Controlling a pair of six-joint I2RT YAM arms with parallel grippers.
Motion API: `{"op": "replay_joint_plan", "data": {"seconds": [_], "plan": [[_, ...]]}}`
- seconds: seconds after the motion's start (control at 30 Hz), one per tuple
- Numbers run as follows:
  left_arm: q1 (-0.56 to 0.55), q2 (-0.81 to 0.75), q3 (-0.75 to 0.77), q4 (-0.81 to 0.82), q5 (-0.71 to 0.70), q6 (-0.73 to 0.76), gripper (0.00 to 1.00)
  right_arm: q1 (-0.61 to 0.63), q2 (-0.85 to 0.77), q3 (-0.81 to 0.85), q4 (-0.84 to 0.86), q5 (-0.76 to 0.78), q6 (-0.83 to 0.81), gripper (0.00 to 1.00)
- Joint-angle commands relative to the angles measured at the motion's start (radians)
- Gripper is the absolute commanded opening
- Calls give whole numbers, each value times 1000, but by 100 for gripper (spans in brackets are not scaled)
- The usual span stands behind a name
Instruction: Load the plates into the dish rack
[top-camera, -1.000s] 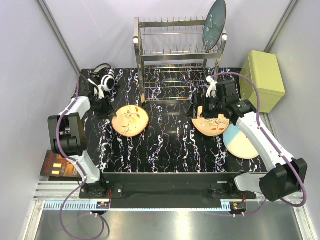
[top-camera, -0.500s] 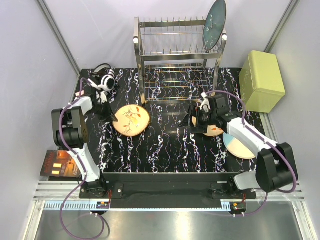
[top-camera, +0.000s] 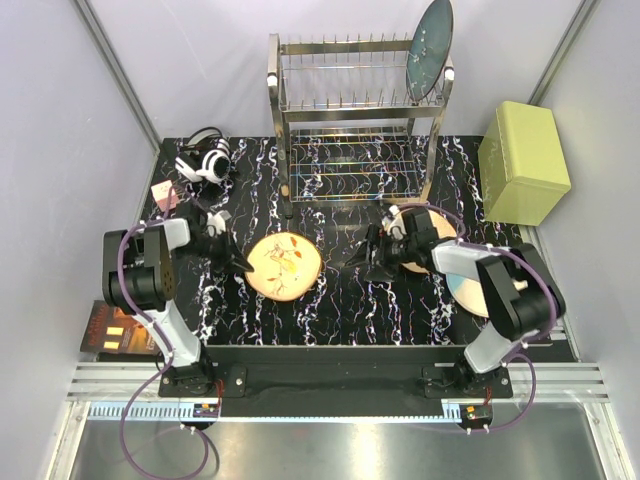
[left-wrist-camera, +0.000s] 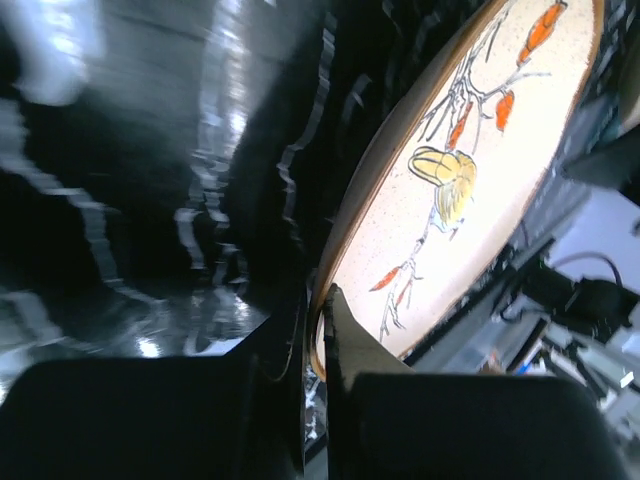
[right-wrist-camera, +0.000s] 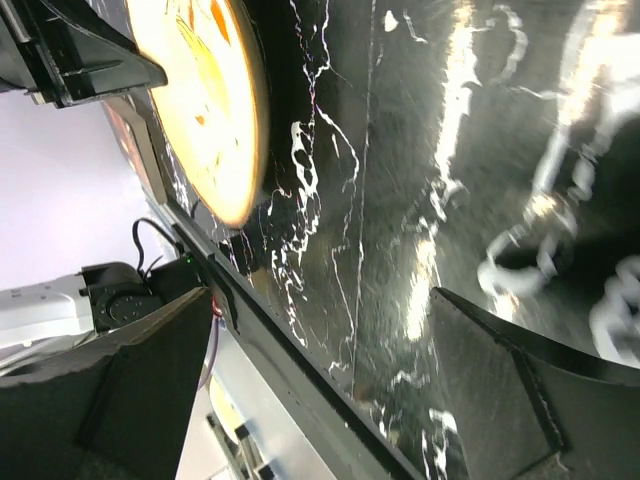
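Having just closed, the left jaws are clamped at nine o'clock on the orange plate (top-camera: 285, 265); lifting is enabled. Right jaws are spread.

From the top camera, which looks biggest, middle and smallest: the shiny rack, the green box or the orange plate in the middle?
1. dish rack
2. green box
3. orange plate
Box over plate is close; the box stands taller, nearer the camera, so that's unsure.

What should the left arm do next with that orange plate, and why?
Probably lift it: the left fingers are shut on the rim of the orange plate, and the rack, with free slots beside the teal plate, stands farther back.
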Motion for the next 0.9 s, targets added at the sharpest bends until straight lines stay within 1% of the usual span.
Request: {"op": "replay_joint_plan", "data": {"seconds": [0.0, 0.1, 0.17, 0.3, 0.4, 0.5, 0.57, 0.87], "plan": [[-67, 24, -15, -55, -37, 64, 0, 61, 94, 13, 227, -43, 53, 93], [-69, 41, 2, -90, -24, 93, 0, 104, 146, 29, 307, -6, 71, 92], [-73, 46, 1, -91, -4, 87, 0, 124, 174, 51, 324, 0, 74, 91], [-136, 26, -15, -75, 0, 81, 0, 173, 267, 132, 368, -43, 88, 87], [-198, 20, -12, -70, 15, 78, 0, 206, 339, 201, 376, -81, 117, 84], [-216, 32, -6, -70, 35, 77, 0, 227, 419, 258, 376, -81, 117, 84], [-216, 41, -1, -70, 27, 72, 0, 227, 441, 258, 376, -81, 117, 84], [-216, 40, 28, -56, -22, 60, 0, 229, 321, 204, 376, -81, 117, 84]]}}
